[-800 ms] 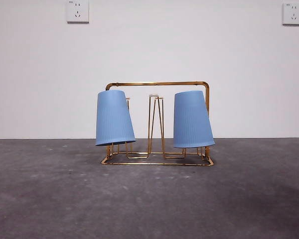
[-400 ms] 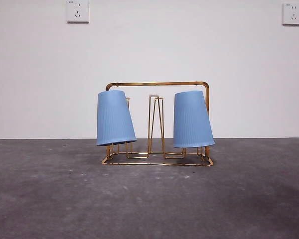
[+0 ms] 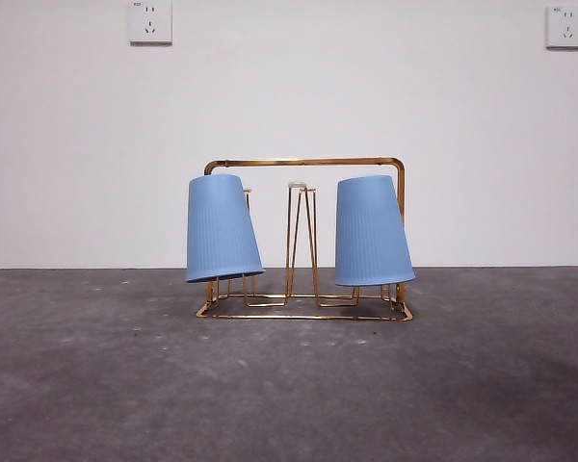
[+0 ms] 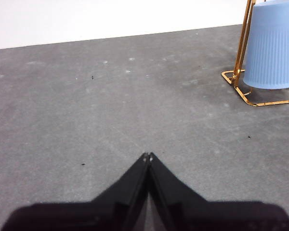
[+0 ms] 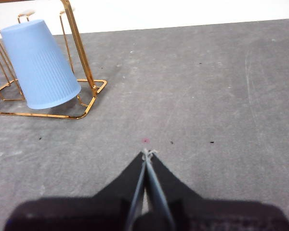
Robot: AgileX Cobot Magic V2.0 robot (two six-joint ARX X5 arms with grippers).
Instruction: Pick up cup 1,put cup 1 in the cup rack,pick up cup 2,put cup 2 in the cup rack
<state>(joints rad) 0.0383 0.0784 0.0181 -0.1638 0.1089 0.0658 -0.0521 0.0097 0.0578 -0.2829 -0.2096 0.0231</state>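
Observation:
The gold wire cup rack (image 3: pixel 304 162) stands mid-table. Two ribbed blue cups hang upside down on its pegs, one on the left (image 3: pixel 222 229) and one on the right (image 3: pixel 371 231), both slightly tilted. My left gripper (image 4: pixel 148 156) is shut and empty over bare table, well away from the rack (image 4: pixel 242 45) and the left cup (image 4: pixel 273 45). My right gripper (image 5: pixel 147 153) is likewise shut with nothing in it, off to the side of the right cup (image 5: pixel 38 62) and the rack (image 5: pixel 79 53). Neither arm appears in the front view.
A grey speckled tabletop (image 3: pixel 289 385) meets a white wall with two sockets, one at the upper left (image 3: pixel 150 21) and one at the upper right (image 3: pixel 565 26). A free hairpin peg (image 3: pixel 302 241) stands between the cups.
The left cup has shifted very slightly to the right and settled on its peg. Nothing else has moved.

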